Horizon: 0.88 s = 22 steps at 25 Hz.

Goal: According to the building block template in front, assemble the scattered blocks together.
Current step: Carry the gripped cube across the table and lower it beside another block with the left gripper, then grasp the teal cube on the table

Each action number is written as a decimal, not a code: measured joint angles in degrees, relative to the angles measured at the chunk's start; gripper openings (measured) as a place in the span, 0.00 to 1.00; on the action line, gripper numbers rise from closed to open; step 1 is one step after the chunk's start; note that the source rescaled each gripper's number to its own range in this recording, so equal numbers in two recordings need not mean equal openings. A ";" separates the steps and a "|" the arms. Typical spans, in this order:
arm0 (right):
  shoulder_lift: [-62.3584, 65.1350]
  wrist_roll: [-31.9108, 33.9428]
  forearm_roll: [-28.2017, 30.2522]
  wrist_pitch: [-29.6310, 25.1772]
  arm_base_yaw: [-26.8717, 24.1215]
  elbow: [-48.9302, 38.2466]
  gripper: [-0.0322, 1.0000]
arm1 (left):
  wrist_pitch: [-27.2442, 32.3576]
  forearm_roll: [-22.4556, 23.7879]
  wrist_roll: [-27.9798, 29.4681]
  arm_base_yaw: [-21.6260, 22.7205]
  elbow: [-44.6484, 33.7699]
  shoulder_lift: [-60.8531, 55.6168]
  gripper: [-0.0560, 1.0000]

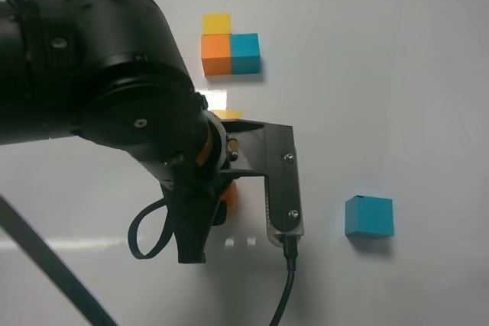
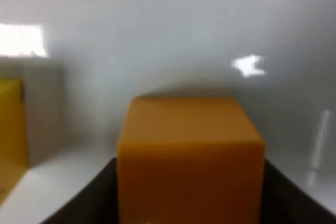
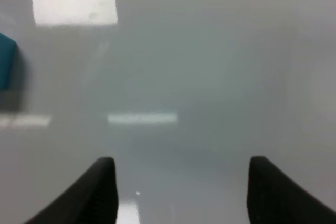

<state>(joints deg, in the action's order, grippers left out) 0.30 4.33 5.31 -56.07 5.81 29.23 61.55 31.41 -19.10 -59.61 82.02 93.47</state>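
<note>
- Teal cube: open table all round.
- Left arm looms over the orange cube; yellow cube near beside it.
- Template stands apart, uncovered, reachable from above.

The high camera looks straight down on the white table, the left wrist camera faces the orange cube from very close, and the right wrist camera skims low over that table, sharing the teal cube with the overhead view.
</note>
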 joint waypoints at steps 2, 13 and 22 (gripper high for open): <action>0.00 0.00 0.00 0.00 0.00 0.00 0.52 | 0.66 0.14 0.00 0.34 -0.06 0.26 0.74; 0.00 0.00 0.00 0.00 0.00 0.00 0.52 | 5.09 -2.30 0.27 -2.96 5.22 -3.80 0.93; 0.00 0.00 0.00 0.00 0.00 0.00 0.52 | 7.87 -2.72 5.97 7.03 12.00 -9.59 0.93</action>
<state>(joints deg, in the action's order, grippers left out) 0.30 4.33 5.31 -56.07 5.81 29.23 69.42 28.69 -13.13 -52.58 94.03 83.88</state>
